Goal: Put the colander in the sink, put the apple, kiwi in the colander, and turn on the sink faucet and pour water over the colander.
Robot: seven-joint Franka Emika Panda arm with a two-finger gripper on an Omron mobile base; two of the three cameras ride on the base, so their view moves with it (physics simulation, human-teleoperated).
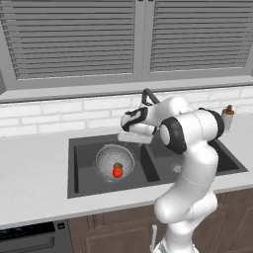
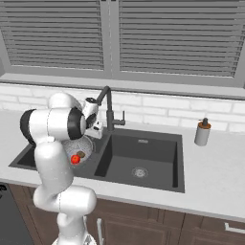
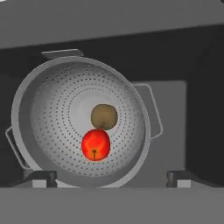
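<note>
The silver mesh colander (image 3: 48, 87) sits in the left basin of the dark double sink (image 1: 84, 184). Inside it the red apple (image 3: 96, 145) and the brown kiwi (image 3: 104, 117) lie touching each other near the bottom. My gripper (image 3: 111, 178) hangs above the colander, open, with nothing between its fingertips (image 3: 41, 177). In the left base view the gripper (image 1: 129, 137) is over the colander (image 1: 101, 155) and the apple (image 1: 117, 172). The dark gooseneck sink faucet (image 2: 109, 110) stands behind the divider, close beside my hand (image 2: 95, 129). No water is running.
A small grey soap bottle (image 2: 203, 132) stands on the counter right of the sink. The right basin (image 2: 143, 153) holds only its drain. A white tiled wall and shuttered windows close off the back.
</note>
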